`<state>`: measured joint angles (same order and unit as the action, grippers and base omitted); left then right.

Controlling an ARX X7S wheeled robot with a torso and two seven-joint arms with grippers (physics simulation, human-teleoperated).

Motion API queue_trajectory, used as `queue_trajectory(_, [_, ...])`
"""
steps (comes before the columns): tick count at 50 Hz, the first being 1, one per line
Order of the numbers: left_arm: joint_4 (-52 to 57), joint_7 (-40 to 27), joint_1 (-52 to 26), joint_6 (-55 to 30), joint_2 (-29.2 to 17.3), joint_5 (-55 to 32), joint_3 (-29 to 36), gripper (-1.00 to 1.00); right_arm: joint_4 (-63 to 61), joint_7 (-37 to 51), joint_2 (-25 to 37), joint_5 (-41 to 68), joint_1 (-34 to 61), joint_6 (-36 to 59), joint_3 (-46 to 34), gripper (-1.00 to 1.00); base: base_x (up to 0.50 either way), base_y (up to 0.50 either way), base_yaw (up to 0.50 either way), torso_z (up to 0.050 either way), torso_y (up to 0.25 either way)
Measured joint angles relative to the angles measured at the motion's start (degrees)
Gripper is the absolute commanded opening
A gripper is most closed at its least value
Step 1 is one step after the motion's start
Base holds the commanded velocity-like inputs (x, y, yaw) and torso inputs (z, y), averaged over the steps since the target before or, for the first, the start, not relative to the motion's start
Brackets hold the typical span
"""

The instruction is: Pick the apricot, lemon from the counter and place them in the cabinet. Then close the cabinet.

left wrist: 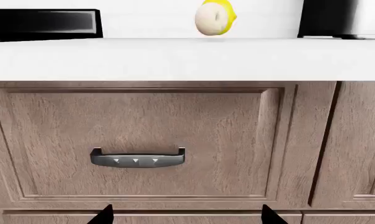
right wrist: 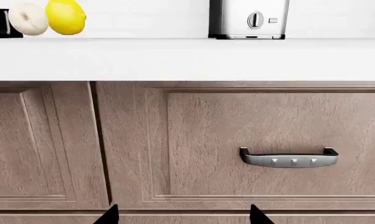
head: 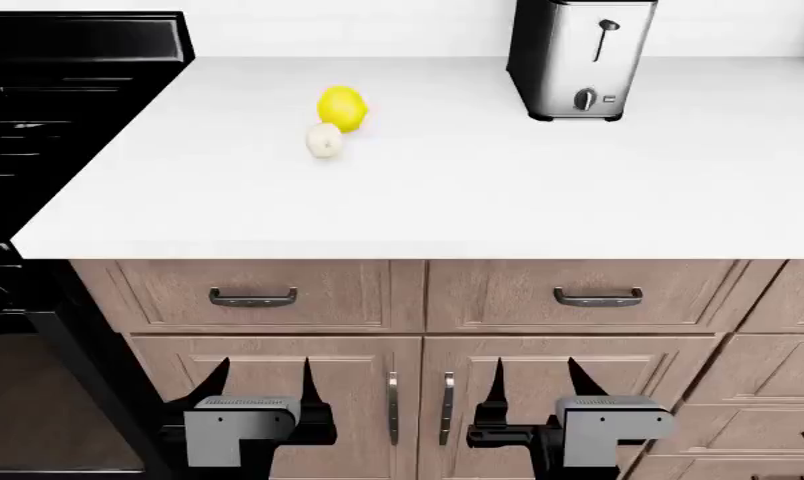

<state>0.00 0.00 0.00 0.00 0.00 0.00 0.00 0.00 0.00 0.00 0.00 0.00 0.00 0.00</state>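
Toaster, stove and drawer fronts

A steel toaster (head: 582,58) is set upright at the rear, a black stove (head: 42,150) is seen at the left, and two wooden drawers (head: 253,294) (head: 596,294) with metal handles are shown shut, above closed doors (head: 282,400)

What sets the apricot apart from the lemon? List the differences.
The apricot is pale cream and round; the lemon is bright yellow and oval. The apricot is slightly smaller. It sits nearer the counter's front edge, the lemon just behind it. Both rest on the counter, ungripped.
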Motion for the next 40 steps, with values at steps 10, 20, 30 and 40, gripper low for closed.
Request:
queue_trajectory(10, [2.4, -1.2, 0.4, -1.7, -1.2, -1.2, 1.4, 1.0, -1.0, 1.3, 1.1, 1.1, -0.1, 0.4, -1.3, 1.0, 0.0, 0.0, 0.0, 0.0, 0.0])
queue_trajectory(20, [7.6, -2.5, 0.5, -5.4, -2.7, -2.5, 2.8, 1.0, -4.9, 2.9, 2.6, 2.2, -0.1, 3.0, -2.6, 1.0, 0.0, 0.0, 0.0, 0.0, 0.0])
queue_trajectory(30, [18.8, -2.9, -1.1, -12.0, -5.2, -3.3, 3.9, 1.0, -14.5, 4.0, 4.7, 3.2, 1.2, 11.2, -3.2, 1.0, 0.0, 0.0, 0.0, 0.017, 0.026])
queue_trajectory(40, [30.7, -1.8, -4.7, -22.1, -8.8, -5.0, 3.9, 1.0, -25.1, 4.1, 7.1, 5.3, 4.9, 21.6, -2.7, 1.0, 0.02, 0.0, 0.0, 0.049, 0.083])
